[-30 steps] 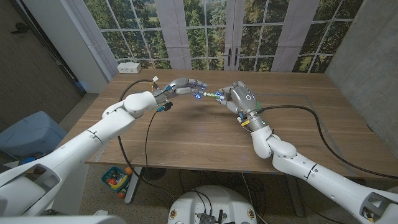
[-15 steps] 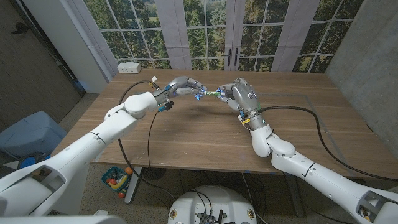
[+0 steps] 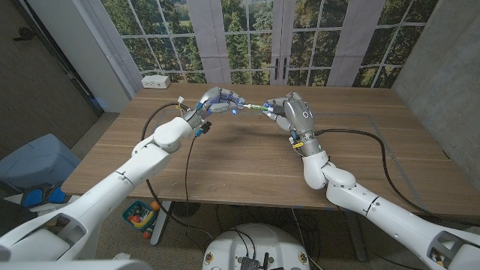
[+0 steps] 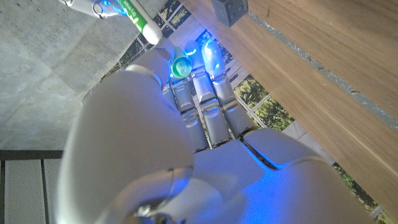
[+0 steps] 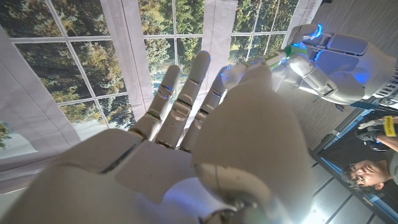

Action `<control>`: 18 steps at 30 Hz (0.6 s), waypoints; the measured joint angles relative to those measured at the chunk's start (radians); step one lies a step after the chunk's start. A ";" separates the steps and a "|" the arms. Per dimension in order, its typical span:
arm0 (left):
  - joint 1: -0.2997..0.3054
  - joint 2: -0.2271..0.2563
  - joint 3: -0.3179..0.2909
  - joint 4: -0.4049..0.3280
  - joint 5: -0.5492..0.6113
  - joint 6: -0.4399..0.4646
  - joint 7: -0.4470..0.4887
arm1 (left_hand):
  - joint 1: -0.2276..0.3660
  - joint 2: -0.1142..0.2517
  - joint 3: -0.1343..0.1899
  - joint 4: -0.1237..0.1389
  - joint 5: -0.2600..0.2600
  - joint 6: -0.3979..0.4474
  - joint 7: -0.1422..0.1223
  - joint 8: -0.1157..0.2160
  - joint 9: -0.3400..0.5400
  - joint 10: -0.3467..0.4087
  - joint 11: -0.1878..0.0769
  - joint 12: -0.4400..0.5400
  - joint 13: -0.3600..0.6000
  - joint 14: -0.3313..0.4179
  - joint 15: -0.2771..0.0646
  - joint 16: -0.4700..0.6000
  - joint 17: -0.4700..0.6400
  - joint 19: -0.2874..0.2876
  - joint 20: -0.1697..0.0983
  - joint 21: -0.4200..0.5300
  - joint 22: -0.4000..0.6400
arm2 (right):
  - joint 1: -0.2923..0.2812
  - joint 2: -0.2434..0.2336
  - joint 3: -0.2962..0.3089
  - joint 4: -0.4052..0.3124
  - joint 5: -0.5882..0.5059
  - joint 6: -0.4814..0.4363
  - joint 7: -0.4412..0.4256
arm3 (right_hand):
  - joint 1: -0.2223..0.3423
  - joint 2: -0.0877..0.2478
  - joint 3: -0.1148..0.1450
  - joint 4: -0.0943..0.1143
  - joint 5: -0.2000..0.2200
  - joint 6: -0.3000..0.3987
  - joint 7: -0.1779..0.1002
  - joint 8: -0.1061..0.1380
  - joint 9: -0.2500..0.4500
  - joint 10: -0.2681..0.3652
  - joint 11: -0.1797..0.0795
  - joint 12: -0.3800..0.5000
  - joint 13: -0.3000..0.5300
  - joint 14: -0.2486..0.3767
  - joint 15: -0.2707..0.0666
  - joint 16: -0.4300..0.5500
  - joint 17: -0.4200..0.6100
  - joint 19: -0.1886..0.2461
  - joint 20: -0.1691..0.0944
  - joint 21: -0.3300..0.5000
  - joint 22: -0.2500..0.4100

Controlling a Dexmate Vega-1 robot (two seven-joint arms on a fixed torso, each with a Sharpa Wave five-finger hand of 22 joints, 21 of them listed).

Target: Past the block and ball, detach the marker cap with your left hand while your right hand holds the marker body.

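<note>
Above the far middle of the table [image 3: 225, 161] both hands meet in the air. My right hand [image 3: 294, 112] grips the white-and-green marker [image 3: 256, 109] by its body, the free end pointing at my left hand [image 3: 219, 100]. In the left wrist view my left hand [image 4: 155, 143] pinches a small green cap [image 4: 181, 65] at its fingertips. The marker [image 4: 140, 22] ends just short of the cap, with a narrow gap between them. In the right wrist view my right hand [image 5: 205, 137] is seen from behind, with the marker [image 5: 278, 57] reaching toward the left hand [image 5: 333, 62].
A white power strip [image 3: 156, 81] lies at the table's far left corner. Black cables [image 3: 390, 161] trail across the table's right side. Windows stand behind the table. A person [image 5: 367, 171] is at the right wrist view's edge.
Both hands have risen a little and shifted toward the table's far side. More of the marker shows between them now.
</note>
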 measured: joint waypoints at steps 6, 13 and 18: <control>0.024 -0.016 -0.014 -0.018 0.006 -0.014 0.034 | 0.008 -0.008 -0.005 0.002 0.004 0.021 0.007 0.000 -0.005 0.013 0.003 0.000 0.000 0.009 -0.002 -0.011 -0.015 0.008 -0.002 0.024 0.000 | -0.004 0.002 0.006 0.001 0.015 0.015 -0.014 | -0.001 0.001 0.003 0.003 -0.001 0.003 0.003 -0.003 0.000 0.006 0.000 0.000 0.002 0.003 -0.003 0.000 0.000 0.003 0.003 0.002 -0.003; 0.049 -0.022 -0.026 -0.046 0.026 -0.037 0.091 | 0.013 -0.013 -0.014 0.008 0.004 0.020 0.006 -0.004 -0.010 0.014 0.005 0.000 0.000 0.014 -0.004 -0.019 -0.028 0.008 -0.002 0.036 -0.002 | -0.016 0.005 0.017 0.002 0.024 0.021 -0.027 | -0.001 0.001 0.003 0.003 -0.008 0.003 0.003 -0.004 0.000 0.006 0.000 -0.003 0.000 0.003 -0.003 0.000 0.005 0.003 0.003 0.002 -0.003; 0.078 -0.036 -0.038 -0.071 0.070 -0.043 0.155 | 0.013 -0.013 -0.018 0.012 0.004 0.008 -0.006 -0.013 -0.015 0.014 0.004 0.000 0.000 0.016 -0.005 -0.026 -0.033 0.000 -0.001 0.046 -0.006 | -0.022 0.005 0.022 0.000 0.024 0.020 -0.031 | -0.001 0.001 0.003 0.003 -0.008 0.003 0.003 -0.006 0.000 0.006 0.000 -0.003 0.003 0.003 -0.003 0.000 0.005 0.003 0.003 0.002 -0.008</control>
